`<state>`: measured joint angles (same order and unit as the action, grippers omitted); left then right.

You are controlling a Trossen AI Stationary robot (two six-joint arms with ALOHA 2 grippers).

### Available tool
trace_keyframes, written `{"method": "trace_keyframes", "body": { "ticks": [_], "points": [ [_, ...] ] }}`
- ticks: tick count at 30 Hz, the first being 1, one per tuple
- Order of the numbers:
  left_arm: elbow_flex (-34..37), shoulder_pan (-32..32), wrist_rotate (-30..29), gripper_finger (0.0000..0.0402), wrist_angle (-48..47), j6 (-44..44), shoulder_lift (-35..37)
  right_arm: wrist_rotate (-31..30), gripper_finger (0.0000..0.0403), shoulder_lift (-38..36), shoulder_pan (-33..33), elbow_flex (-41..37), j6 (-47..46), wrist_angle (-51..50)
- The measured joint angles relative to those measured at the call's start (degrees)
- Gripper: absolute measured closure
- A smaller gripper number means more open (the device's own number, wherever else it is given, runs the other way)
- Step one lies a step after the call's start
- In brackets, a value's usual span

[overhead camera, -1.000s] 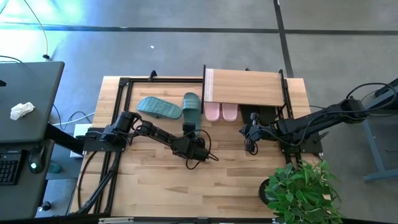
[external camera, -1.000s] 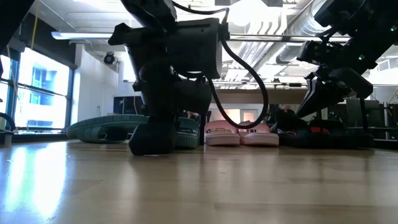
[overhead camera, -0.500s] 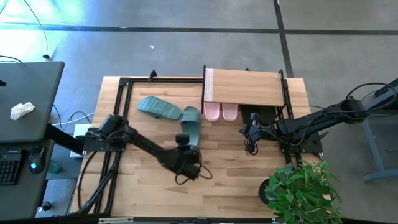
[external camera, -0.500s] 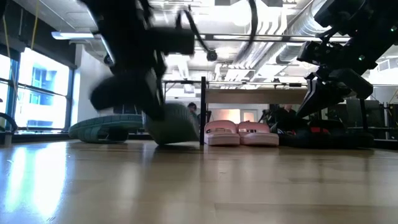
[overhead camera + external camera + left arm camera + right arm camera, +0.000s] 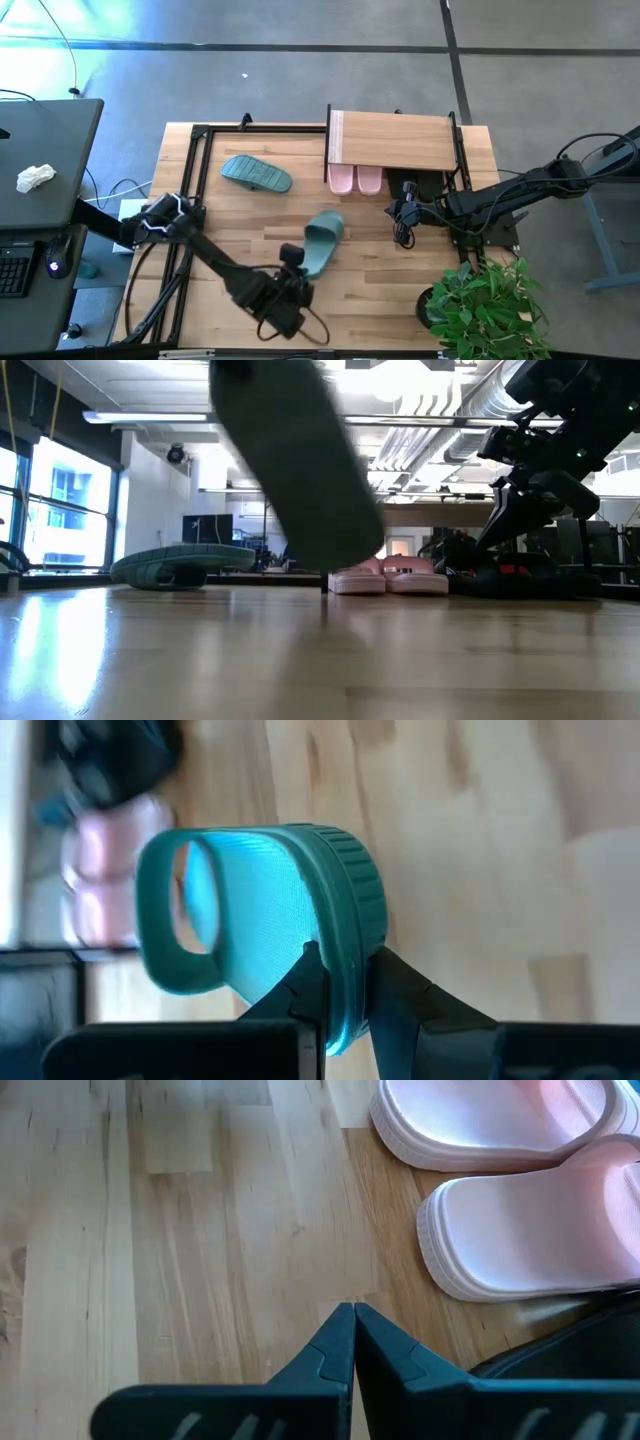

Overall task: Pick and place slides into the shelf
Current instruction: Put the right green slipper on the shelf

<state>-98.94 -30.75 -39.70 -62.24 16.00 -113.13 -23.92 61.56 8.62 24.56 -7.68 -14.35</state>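
My left gripper [image 5: 303, 260] is shut on a teal-green slide [image 5: 322, 240] held over the middle of the table; it also shows in the left wrist view [image 5: 270, 910] and as a dark blur in the low view [image 5: 300, 470]. The second teal slide [image 5: 256, 173] lies on the table at the far left. Two pale pink slides [image 5: 355, 180] and the black slides [image 5: 415, 186] sit under the shelf [image 5: 392, 140]. My right gripper [image 5: 403, 212] is shut and empty, just near of the pink slides [image 5: 520, 1210]. My left gripper pinches the teal slide's sole at its heel end [image 5: 345, 960] between its two fingers, one on the footbed side and one on the underside. The fingers slant down from the table's near left. The slide is lifted clear, its strap end [image 5: 175, 915] pointing away toward the far right.
A bare black metal frame [image 5: 200, 180] runs along the table's left and far sides. A potted plant [image 5: 485, 305] stands at the near right corner. Bare wood [image 5: 380, 290] lies near of the shelf. A desk with a keyboard [image 5: 40, 180] stands left of the table.
My left gripper has drawn back from beside the shelf toward the table's near edge, carrying the teal slide. The slide has come up off the table and turned, so its strap end now points toward the far right.
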Motion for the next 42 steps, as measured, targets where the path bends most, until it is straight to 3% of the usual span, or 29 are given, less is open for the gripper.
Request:
{"method": "trace_keyframes", "body": {
  "ticks": [12,18,22,26,32,37,42],
  "points": [
    [-18.9,-1.9,-17.5,0.0368,-2.9,-15.5,0.1,0.3,0.0403,0.0,0.0,0.0,0.0,0.0],
    [-22.7,0.8,-32.1,0.0368,-0.6,-27.2,0.2,0.3,0.0403,0.0,0.0,0.0,0.0,0.0],
    [-23.5,5.6,-37.6,0.0369,2.9,-34.4,0.2,0.3,0.0403,0.0,0.0,0.0,0.0,0.0],
    [-23.3,12.8,-34.6,0.0369,7.9,-42.8,0.2,0.3,0.0403,0.0,0.0,0.0,-1.2,0.0],
    [-23.2,23.7,-20.5,0.0372,13.4,-47.9,-2.6,-0.2,0.0403,0.0,0.1,0.0,-2.9,-2.0],
    [-23.2,28.5,-19.3,0.0372,12.0,-47.8,-6.1,-5.5,0.0403,-2.0,3.2,0.0,-2.9,-5.5],
    [-23.2,30.2,-19.0,0.0372,11.5,-47.3,-8.3,-10.5,0.0403,-9.4,7.0,0.0,-1.7,-9.4]
  ]
}}
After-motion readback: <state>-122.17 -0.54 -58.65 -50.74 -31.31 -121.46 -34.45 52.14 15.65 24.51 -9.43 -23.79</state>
